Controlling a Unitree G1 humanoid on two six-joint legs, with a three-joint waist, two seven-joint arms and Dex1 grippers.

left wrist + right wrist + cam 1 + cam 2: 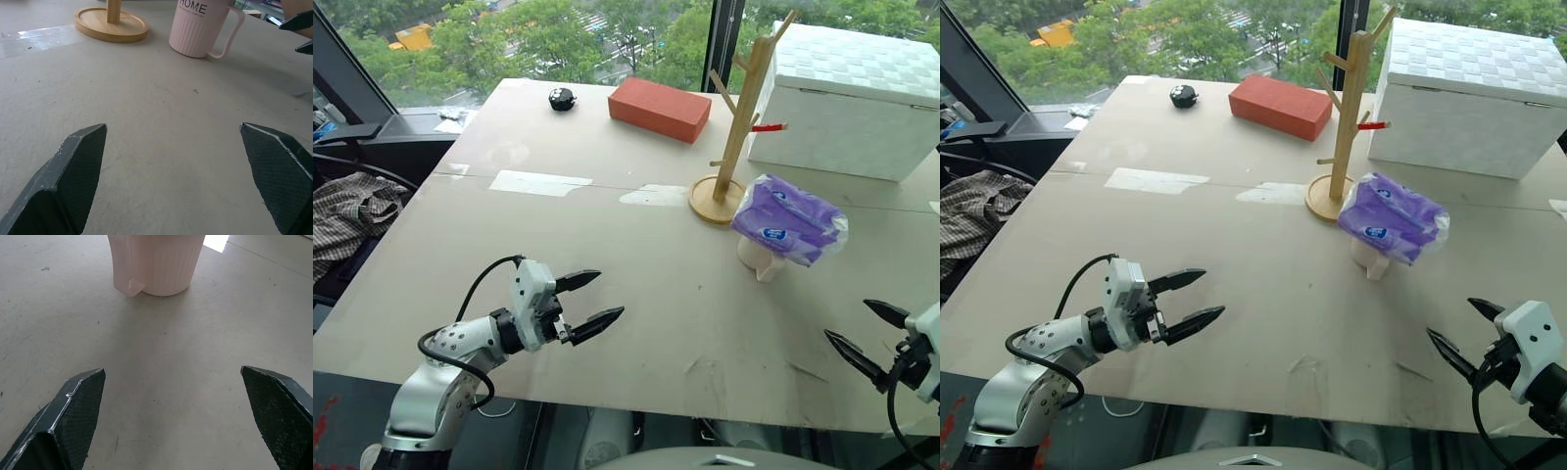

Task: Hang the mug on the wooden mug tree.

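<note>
Left eye view: one mug [760, 258], one wooden mug tree [736, 137].

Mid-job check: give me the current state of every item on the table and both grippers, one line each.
mug: upright on the table, tissue packet resting on top, not hung
purple tissue packet: lying on the mug's rim
wooden mug tree: upright, pegs bare
white box: lid shut
red brick: lying flat
left gripper: jaws open, holding nothing
right gripper: jaws open, holding nothing
</note>
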